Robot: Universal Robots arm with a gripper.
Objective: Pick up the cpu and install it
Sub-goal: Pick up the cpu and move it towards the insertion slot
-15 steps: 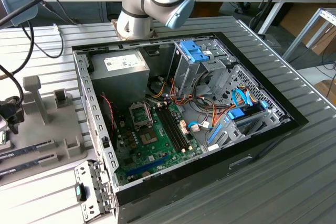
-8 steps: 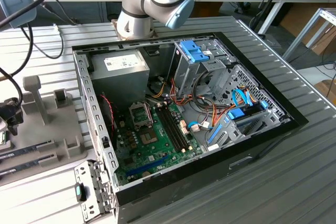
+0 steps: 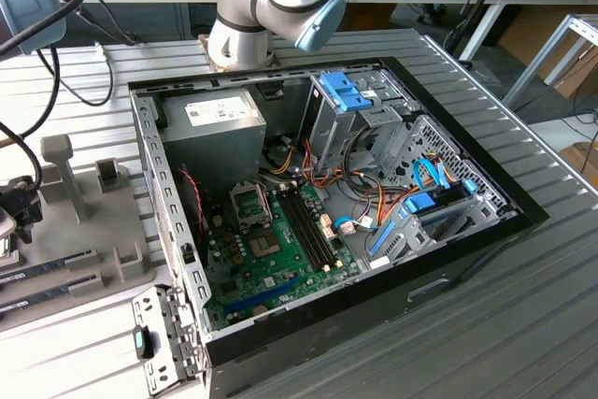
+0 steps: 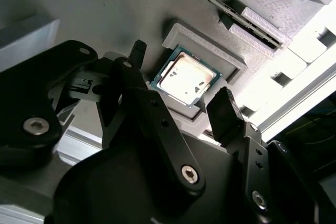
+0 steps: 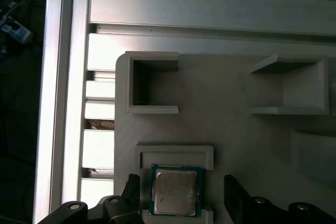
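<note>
Fingers [image 5: 131, 195]: two, black, spread wide and holding nothing. One stands on each side of the cpu [image 5: 176, 191], and a gap shows on both sides in the first wrist view.

Gripper [image 4: 180, 78]: black linkage body, hanging directly over the chip.

Cpu: lies flat with its silver-grey top up and its thin green rim showing. It is seated in a shallow raised-edge recess of the grey holder [image 5: 226, 129].

Grey holder: pale moulded block with two open-sided pockets near the recess. In the second wrist view a long narrow stick [image 4: 231, 11] lies in a slot close by.

Table [image 5: 210, 9]: ribbed metal, and it carries the holder.

Computer case [image 3: 523, 212]: open, green motherboard [image 3: 262, 268] inside. It stands on the same table to the exterior view's right of the holder.
</note>
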